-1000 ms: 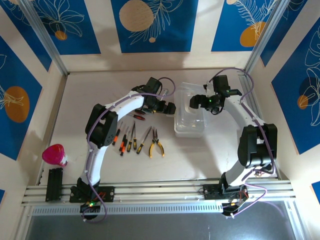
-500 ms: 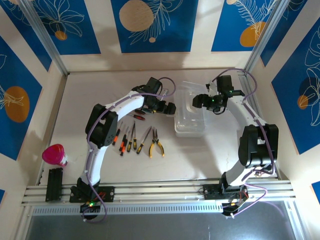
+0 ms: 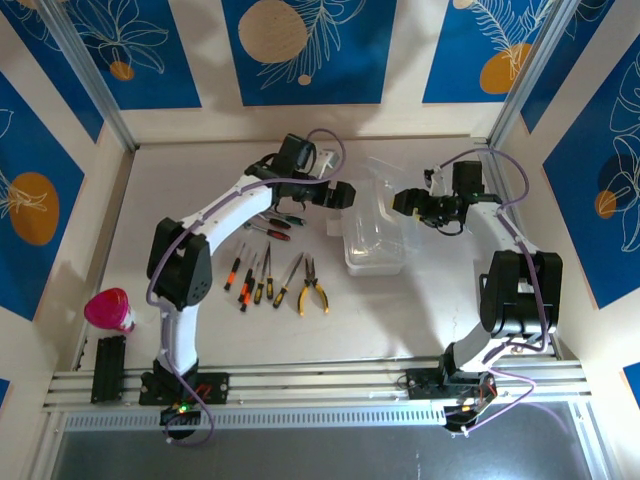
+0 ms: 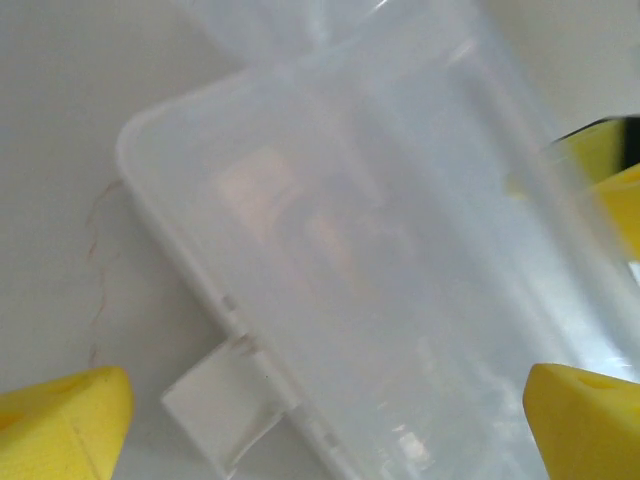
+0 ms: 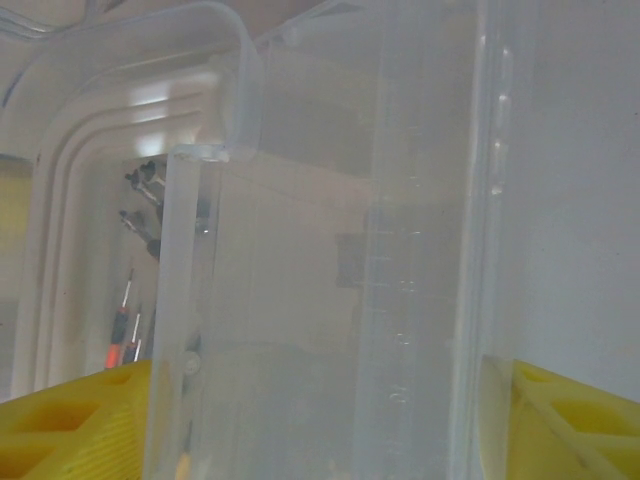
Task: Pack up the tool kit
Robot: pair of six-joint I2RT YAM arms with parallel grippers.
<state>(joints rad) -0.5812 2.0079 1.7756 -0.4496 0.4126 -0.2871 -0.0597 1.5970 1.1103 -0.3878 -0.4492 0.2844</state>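
The clear plastic case [image 3: 375, 248] lies right of centre with its lid [image 3: 380, 188] raised on edge. My right gripper [image 3: 406, 203] comes at the lid from the right. In the right wrist view the clear lid wall [image 5: 330, 300] fills the gap of my right gripper [image 5: 320, 425], touching both yellow fingers. My left gripper [image 3: 338, 194] hovers open at the case's left rim. Below my left gripper [image 4: 325, 430] the left wrist view has the case [image 4: 380, 250] and its white latch [image 4: 225, 405]. Yellow-handled pliers [image 3: 314, 291] and several screwdrivers [image 3: 250, 280] lie left of the case.
Three more hand tools [image 3: 276, 226] lie by the left arm. A pink cup [image 3: 110, 310] stands at the near left by a black block [image 3: 109, 367]. Walls close in the table at the back and sides.
The right jaws have narrowed onto the lid, which now stands higher. My left gripper has risen, still open. The case has shifted slightly left.
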